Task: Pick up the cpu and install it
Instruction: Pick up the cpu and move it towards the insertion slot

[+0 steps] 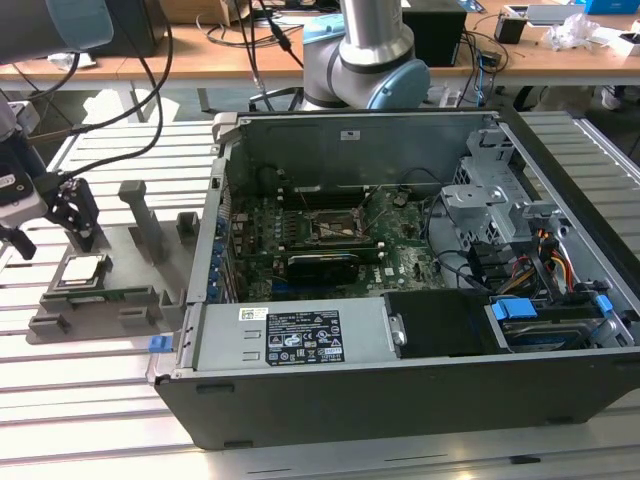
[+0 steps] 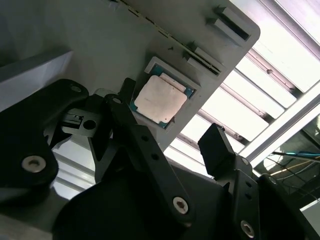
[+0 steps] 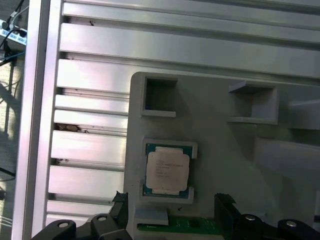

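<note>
In its recess on the grey tray (image 1: 128, 303), the cpu (image 1: 82, 270) (image 3: 167, 169) lies flat, silver top up. The gripper (image 1: 48, 230) (image 3: 172, 202) hangs just above the tray near the cpu, jaws spread wide and holding nothing. Beside the tray, an open computer case (image 1: 300, 395) sits on the worktop (image 1: 90, 400).

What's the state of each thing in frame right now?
cpu: flat in its tray recess, silver top up, not gripped.
gripper: open, above the cpu, holding nothing.
grey tray: flat on the slatted table, two square recesses empty.
computer case: on its side, panel off, inside exposed.
socket: inside the case; frame open or shut, cannot tell.
</note>
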Action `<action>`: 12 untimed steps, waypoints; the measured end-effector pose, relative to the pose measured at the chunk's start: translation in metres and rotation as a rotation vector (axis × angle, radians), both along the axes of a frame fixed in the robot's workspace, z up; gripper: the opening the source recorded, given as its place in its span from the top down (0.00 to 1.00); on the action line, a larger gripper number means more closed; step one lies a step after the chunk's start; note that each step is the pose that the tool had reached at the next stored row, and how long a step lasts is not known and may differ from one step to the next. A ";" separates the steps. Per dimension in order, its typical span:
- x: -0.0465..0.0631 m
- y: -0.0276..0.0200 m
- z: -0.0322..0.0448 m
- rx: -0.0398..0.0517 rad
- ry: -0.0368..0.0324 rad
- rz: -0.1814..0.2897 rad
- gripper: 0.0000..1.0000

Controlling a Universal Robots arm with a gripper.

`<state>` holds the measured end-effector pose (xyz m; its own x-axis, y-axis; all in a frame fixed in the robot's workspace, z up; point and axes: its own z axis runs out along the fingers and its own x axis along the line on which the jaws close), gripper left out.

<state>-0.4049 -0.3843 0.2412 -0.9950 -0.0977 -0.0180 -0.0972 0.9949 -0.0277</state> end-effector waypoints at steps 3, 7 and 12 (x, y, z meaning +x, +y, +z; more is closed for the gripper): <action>0.000 0.0004 -0.0021 -0.0025 0.0001 0.000 0.22; 0.000 0.0005 -0.0057 -0.0048 0.0001 0.000 0.22; 0.000 0.0005 -0.0085 -0.0051 0.0001 0.000 0.22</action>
